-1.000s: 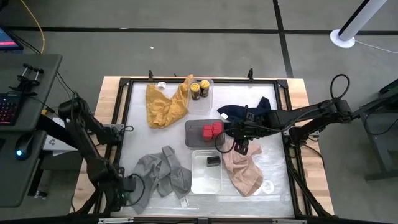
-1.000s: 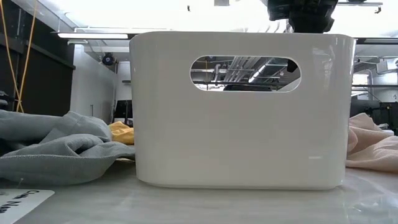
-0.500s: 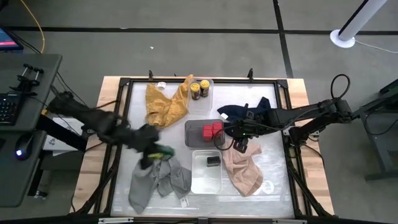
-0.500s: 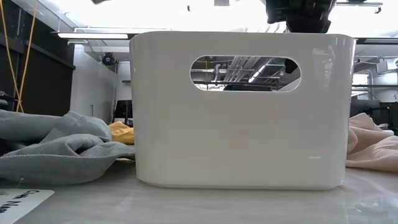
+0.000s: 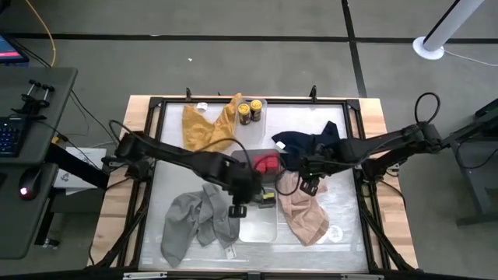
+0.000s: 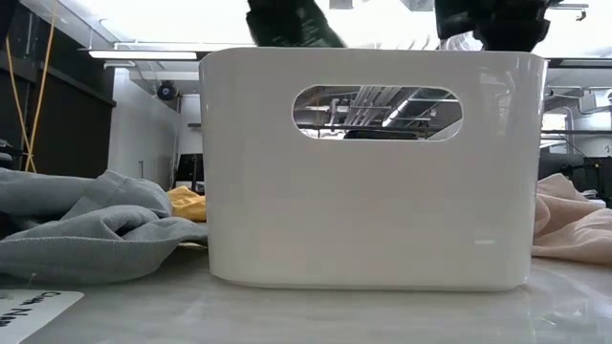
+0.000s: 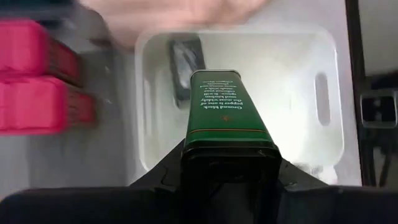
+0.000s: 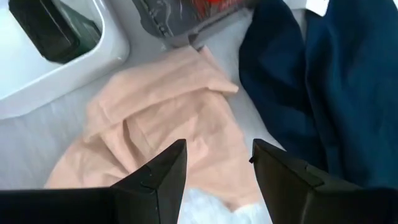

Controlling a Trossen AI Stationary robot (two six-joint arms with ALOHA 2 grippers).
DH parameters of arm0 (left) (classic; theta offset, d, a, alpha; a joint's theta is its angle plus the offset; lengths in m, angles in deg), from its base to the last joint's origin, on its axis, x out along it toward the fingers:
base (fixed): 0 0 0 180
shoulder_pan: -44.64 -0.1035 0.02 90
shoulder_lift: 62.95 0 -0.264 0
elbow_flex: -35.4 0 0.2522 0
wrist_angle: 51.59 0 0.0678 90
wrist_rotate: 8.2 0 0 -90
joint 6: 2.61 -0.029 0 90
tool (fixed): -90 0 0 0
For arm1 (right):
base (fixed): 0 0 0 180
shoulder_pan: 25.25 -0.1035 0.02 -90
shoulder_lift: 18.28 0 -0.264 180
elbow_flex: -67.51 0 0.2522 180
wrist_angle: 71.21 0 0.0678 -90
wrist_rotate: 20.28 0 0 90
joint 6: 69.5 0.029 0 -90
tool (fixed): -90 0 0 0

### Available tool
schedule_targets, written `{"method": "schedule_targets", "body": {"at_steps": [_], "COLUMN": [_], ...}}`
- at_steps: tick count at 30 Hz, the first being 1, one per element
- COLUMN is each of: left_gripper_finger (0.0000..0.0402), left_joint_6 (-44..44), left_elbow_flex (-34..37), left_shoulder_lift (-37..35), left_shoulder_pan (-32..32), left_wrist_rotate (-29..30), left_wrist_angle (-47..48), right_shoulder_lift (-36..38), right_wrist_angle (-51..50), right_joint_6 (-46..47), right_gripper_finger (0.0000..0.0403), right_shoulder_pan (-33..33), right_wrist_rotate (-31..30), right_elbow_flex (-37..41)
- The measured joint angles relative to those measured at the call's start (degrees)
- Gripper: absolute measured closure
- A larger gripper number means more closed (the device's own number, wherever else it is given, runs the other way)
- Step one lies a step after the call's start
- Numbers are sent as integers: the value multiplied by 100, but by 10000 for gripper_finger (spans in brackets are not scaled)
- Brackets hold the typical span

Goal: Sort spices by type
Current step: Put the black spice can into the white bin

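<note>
My left gripper (image 5: 237,205) has reached across to the white tray (image 5: 257,227) and is shut on a flat dark tin (image 7: 224,102) with a green, white-lettered face. A second flat black tin (image 5: 267,200) lies on the tray's floor at its far end. Two red tins (image 5: 264,162) sit in the grey tray. Two yellow-lidded jars (image 5: 249,111) stand in the clear tray at the far edge. My right gripper (image 5: 310,185) is open, above the pink cloth (image 8: 155,118). In the low view both grippers show only as dark shapes above the tray's wall (image 6: 368,167). My left gripper pinches the flat tin between its two fingers at the end nearest the wrist (image 7: 227,146), one finger (image 7: 171,171) on each broad side. The tin reaches forward along the fingers. It is lifted clear, above the white tray's left part.
The grey cloth (image 5: 198,222) lies left of the white tray, the yellow cloth (image 5: 206,131) at the far left, and the navy cloth (image 5: 307,141) by the right arm. The pink cloth (image 5: 305,211) lies right of the white tray. A raised black frame (image 5: 148,155) rims the table.
My left arm has swung from the table's near-left corner, over the grey cloth, toward the right to the white tray, carrying the dark tin. My right gripper has shifted a little toward the table's right edge and stays open.
</note>
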Motion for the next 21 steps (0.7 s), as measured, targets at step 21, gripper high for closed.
{"method": "schedule_targets", "body": {"at_steps": [21], "left_gripper_finger": [311], "left_joint_6": [-200], "left_elbow_flex": [-88], "left_shoulder_lift": [713], "left_shoulder_pan": [-5], "left_wrist_rotate": [-191], "left_wrist_angle": [329], "right_shoulder_lift": [176], "right_wrist_angle": [-106], "right_joint_6": [38], "right_gripper_finger": [224], "right_shoulder_pan": [-71], "right_wrist_rotate": [-282], "right_elbow_flex": [0]}}
